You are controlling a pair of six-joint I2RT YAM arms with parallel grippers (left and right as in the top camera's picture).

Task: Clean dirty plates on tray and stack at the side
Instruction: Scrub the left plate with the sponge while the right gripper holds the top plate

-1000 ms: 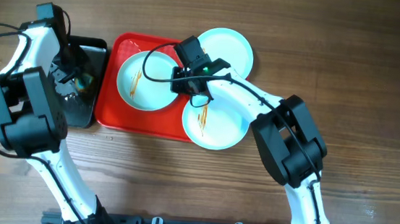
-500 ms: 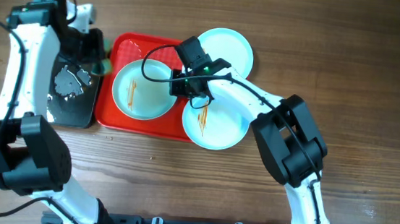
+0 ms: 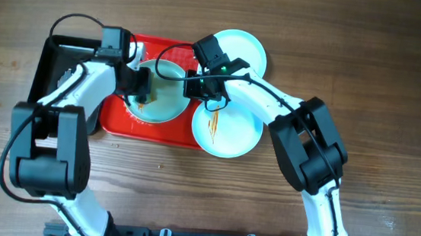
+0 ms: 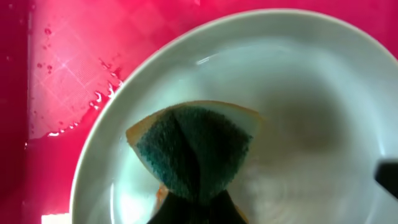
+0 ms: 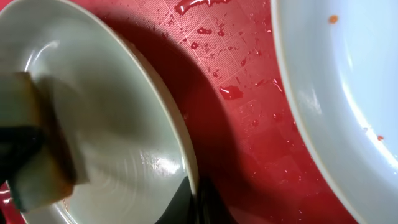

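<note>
One plate (image 3: pixel 168 99) lies on the red tray (image 3: pixel 129 47). My left gripper (image 3: pixel 140 89) is shut on a green-and-yellow sponge (image 4: pixel 196 149) and presses it onto this plate's inside (image 4: pixel 298 124). My right gripper (image 3: pixel 196 86) is shut on the same plate's right rim (image 5: pixel 193 180), one finger inside and one outside. A second plate (image 3: pixel 239 50), with no streaks, sits at the tray's far right corner. A third plate (image 3: pixel 227 127) with orange streaks sits at the tray's near right corner.
A black tray (image 3: pixel 48 50) stands left of the red tray. Water drops lie on the red tray (image 5: pixel 236 112) between the held plate and the neighbouring plate (image 5: pixel 348 81). Both arms cross over the tray.
My left arm has swung from the black tray to the plate on the red tray, carrying the sponge. My right gripper has stayed on the plate's rim.
</note>
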